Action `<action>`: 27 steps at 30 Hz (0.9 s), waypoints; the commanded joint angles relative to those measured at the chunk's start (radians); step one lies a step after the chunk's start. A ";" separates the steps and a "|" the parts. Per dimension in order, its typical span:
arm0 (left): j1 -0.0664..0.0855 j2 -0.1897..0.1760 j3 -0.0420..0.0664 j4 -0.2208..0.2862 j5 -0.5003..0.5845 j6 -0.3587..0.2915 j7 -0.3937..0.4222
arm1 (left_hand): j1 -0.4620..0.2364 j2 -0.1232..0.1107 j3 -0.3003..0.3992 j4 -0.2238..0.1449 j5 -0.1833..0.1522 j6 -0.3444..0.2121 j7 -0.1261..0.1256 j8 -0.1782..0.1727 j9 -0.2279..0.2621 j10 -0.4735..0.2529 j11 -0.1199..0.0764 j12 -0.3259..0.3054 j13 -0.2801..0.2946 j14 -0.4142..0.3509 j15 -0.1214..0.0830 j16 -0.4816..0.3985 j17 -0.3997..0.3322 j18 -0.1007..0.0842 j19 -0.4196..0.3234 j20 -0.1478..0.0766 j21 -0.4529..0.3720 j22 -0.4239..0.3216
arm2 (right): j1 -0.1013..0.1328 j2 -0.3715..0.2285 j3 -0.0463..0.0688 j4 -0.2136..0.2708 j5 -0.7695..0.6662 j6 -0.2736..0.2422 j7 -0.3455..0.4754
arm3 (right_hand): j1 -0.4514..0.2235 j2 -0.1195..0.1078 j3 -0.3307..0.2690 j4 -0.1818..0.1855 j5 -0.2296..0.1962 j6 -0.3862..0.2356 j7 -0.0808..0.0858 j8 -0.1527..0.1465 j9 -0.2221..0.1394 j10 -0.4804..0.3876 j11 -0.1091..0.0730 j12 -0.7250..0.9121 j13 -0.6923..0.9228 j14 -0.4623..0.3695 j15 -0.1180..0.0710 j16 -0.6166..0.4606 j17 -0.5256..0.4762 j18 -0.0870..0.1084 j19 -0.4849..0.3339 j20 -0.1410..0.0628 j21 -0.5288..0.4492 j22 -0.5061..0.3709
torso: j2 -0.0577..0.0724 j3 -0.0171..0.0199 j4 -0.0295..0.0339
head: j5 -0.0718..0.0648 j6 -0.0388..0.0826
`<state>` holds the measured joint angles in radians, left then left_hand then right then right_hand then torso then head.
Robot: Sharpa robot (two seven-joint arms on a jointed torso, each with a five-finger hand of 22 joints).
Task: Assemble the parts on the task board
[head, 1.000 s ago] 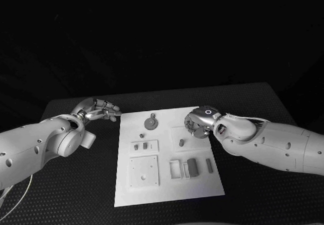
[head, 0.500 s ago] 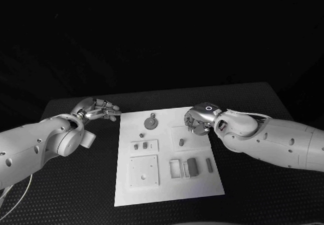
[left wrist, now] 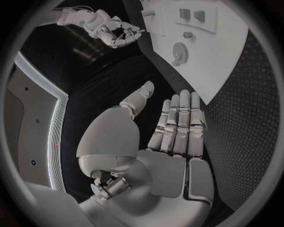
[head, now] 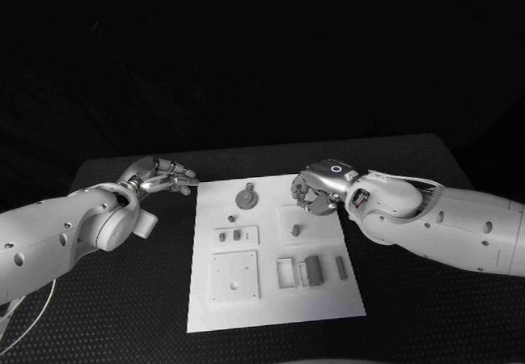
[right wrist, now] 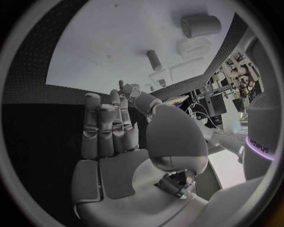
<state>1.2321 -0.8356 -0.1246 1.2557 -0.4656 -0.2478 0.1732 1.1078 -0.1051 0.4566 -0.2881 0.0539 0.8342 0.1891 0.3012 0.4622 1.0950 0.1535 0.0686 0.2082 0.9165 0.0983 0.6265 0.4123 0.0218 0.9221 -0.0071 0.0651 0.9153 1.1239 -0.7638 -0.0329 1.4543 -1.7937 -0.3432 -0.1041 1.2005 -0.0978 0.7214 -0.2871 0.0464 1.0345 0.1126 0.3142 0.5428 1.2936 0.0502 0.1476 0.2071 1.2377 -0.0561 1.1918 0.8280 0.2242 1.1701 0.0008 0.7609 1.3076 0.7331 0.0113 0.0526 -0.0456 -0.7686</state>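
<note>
Table first: it is big and black, and the white task board sits in the middle of the frame, with dark open table on both sides of it. My right hand hangs over the upper right edge of the board, close to a small peg part that sits just below it. In the right wrist view the fingers are curled and hold a small part against the thumb. My left hand is off the board, over the bare table in the upper left, and in the left wrist view its fingers are flat, with nothing in them. The round disc part lies at the top middle of the board, between my two hands. More small parts sit lower down, near the middle. I think the job has hardly begun, though only my left hand is empty. To do this step well I would come straight down with the part and keep pinching it gently, because the parts are tiny and sit close together. I would stay away from the board's right edge so I don't bump and slide the board. There is lots of room on the left side for my other hand to wait.
</note>
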 commanded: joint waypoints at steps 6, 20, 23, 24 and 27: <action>0.001 0.002 0.001 -0.003 0.006 0.007 0.011 | -0.005 0.004 -0.005 0.000 0.000 -0.005 0.001 0.004 -0.002 -0.004 0.000 -0.001 -0.001 0.006 -0.001 -0.005 0.002 -0.001 0.001 0.007 0.002 -0.002 | 0.000 0.037 0.001 0.071 0.023 0.016 0.017 | -0.003 0.010 0.008 0.001 0.003 0.007 -0.001 0.005 0.000 0.010 0.001 0.003 0.006 0.002 -0.004 0.006 0.001 0.038 0.002 -0.007 0.004 0.006 | 0.000 -0.0004 0.0022 | 0.031 -0.001; 0.001 0.006 0.001 -0.004 0.007 -0.003 0.014 | -0.004 0.004 -0.006 0.000 0.000 -0.005 0.001 0.005 -0.002 -0.003 -0.001 0.000 -0.002 0.005 0.000 -0.008 0.004 -0.002 0.000 0.007 0.002 -0.004 | -0.022 0.123 -0.016 0.093 0.019 0.028 0.032 | -0.005 0.012 0.009 0.001 0.003 0.005 -0.001 0.004 0.001 0.009 0.001 0.001 0.007 0.002 -0.004 0.005 0.003 0.038 0.002 -0.007 0.003 0.006 | 0.000 -0.0024 0.0024 | 0.113 -0.014; 0.001 0.006 0.001 -0.003 0.007 -0.006 0.014 | -0.005 0.003 -0.006 0.000 0.000 -0.005 0.001 0.005 -0.002 -0.003 -0.001 0.000 -0.002 0.005 0.000 -0.009 0.005 -0.002 0.000 0.007 0.002 -0.005 | -0.036 0.141 -0.021 0.087 0.018 0.028 0.036 | -0.005 0.013 0.009 0.000 0.003 0.005 0.000 0.004 0.001 0.009 0.001 0.001 0.007 0.001 -0.004 0.004 0.003 0.038 0.002 -0.007 0.003 0.007 | 0.000 -0.0026 0.0040 | 0.135 -0.022; 0.002 0.006 0.001 -0.003 0.007 -0.007 0.014 | -0.005 0.003 -0.006 0.000 0.000 -0.005 0.001 0.005 -0.002 -0.003 -0.001 0.000 -0.002 0.004 0.000 -0.009 0.005 -0.002 -0.001 0.007 0.002 -0.005 | -0.039 0.147 -0.025 0.082 0.017 0.029 0.037 | -0.005 0.013 0.009 0.000 0.003 0.005 0.000 0.004 0.001 0.009 0.001 0.000 0.007 0.001 -0.004 0.004 0.003 0.038 0.002 -0.007 0.003 0.007 | 0.000 -0.0025 0.0040 | 0.140 -0.024; 0.002 0.007 0.001 -0.002 0.007 -0.009 0.016 | -0.004 0.003 -0.006 0.000 0.000 -0.004 0.001 0.006 -0.002 -0.002 -0.001 0.000 -0.002 0.004 0.000 -0.010 0.005 -0.002 -0.001 0.007 0.002 -0.006 | -0.048 0.166 -0.038 0.068 0.014 0.032 0.040 | -0.005 0.013 0.009 0.000 0.003 0.004 0.000 0.004 0.001 0.009 0.001 0.000 0.007 0.001 -0.004 0.004 0.003 0.038 0.002 -0.007 0.003 0.007 | 0.001 -0.0027 0.0035 | 0.153 -0.029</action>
<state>1.2321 -0.8311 -0.1245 1.2507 -0.4653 -0.2510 0.1751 1.1078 -0.1051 0.4566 -0.2881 0.0538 0.8342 0.1891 0.3012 0.4614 1.0950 0.1535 0.0686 0.2074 0.9165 0.0983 0.6226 0.4164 0.0219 0.9220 -0.0071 0.0651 0.9108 1.0797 -0.6037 -0.0697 1.5284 -1.7721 -0.3259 -0.0805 1.1958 -0.0934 0.7272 -0.2868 0.0460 1.0329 0.1110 0.3134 0.5424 1.2960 0.0483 0.1457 0.2071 1.2392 -0.0544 1.1918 0.8300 0.2212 1.1739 0.0002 0.7608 1.3075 0.7329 0.0086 0.0560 0.0936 -0.7925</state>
